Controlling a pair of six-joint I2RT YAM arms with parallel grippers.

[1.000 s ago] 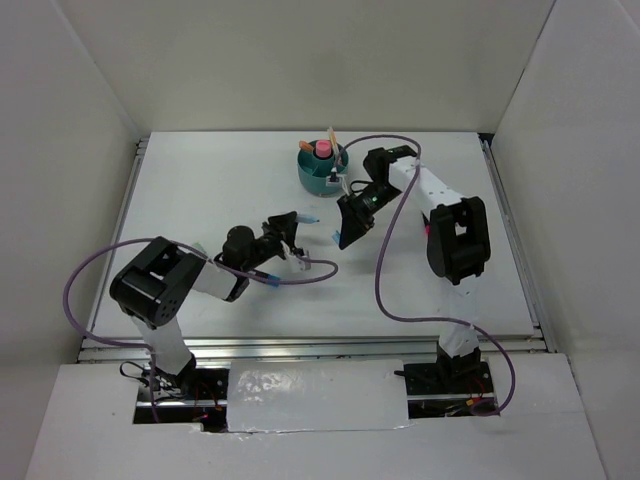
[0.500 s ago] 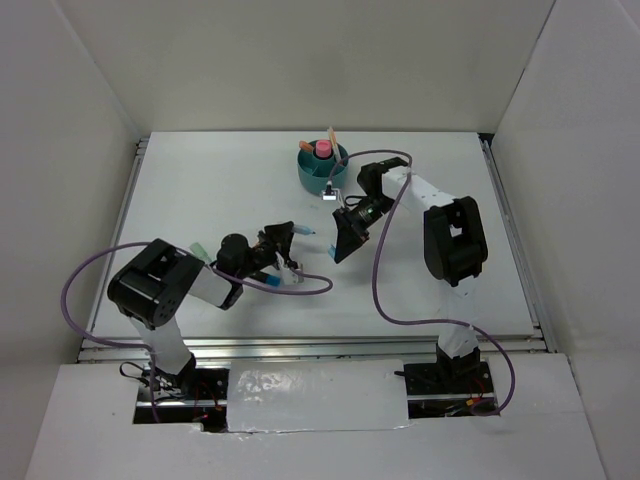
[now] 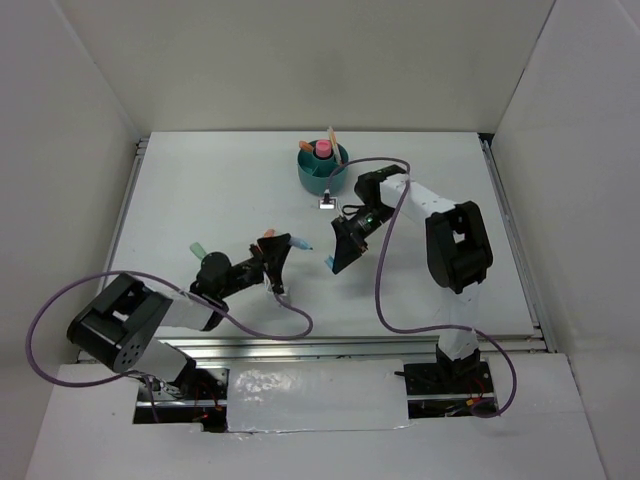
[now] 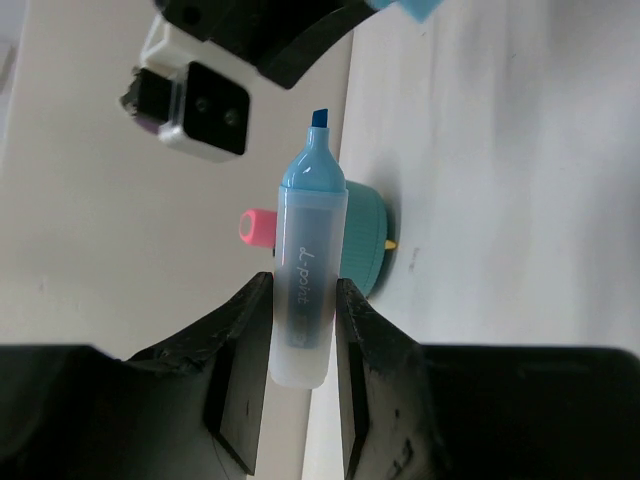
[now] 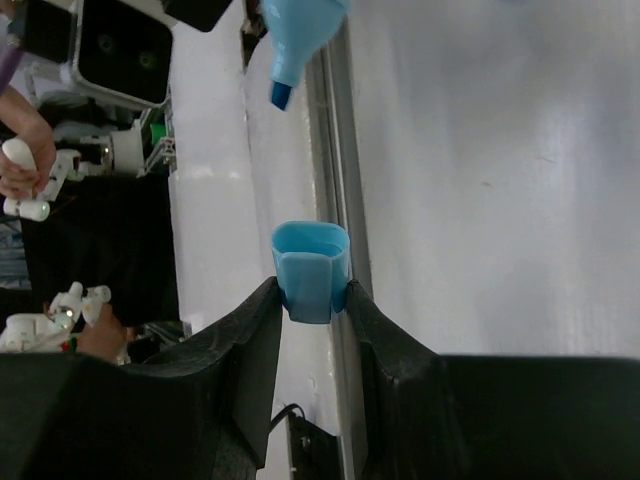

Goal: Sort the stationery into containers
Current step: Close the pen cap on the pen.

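1. Near the middle of the table (image 3: 200,190), the left gripper (image 3: 277,256) is clamped on a blue highlighter (image 3: 293,243), its black fingers (image 4: 235,370) pressed against both sides of the clear barrel
2. That highlighter is uncapped, held off the table surface, and its darker blue chisel tip points toward the right arm
3. Just beside that tip, the right gripper (image 3: 336,262) pinches a light blue cap (image 5: 311,270) between its two fingers (image 5: 245,360), which close on the cap's sides
4. Cap and highlighter tip face each other across a small gap and do not touch
5. At the back of the table, the round teal organizer cup (image 3: 312,182) stands upright, well apart from both grippers
6. A pink stub (image 3: 323,148) and a thin orange pen (image 3: 331,135) stick up out of the cup; which compartments they sit in cannot be told
7. The right arm's small black-and-white wrist camera is held above the table just in front of the cup
8. A mint green stub (image 3: 197,247) lies on the table beside the left arm
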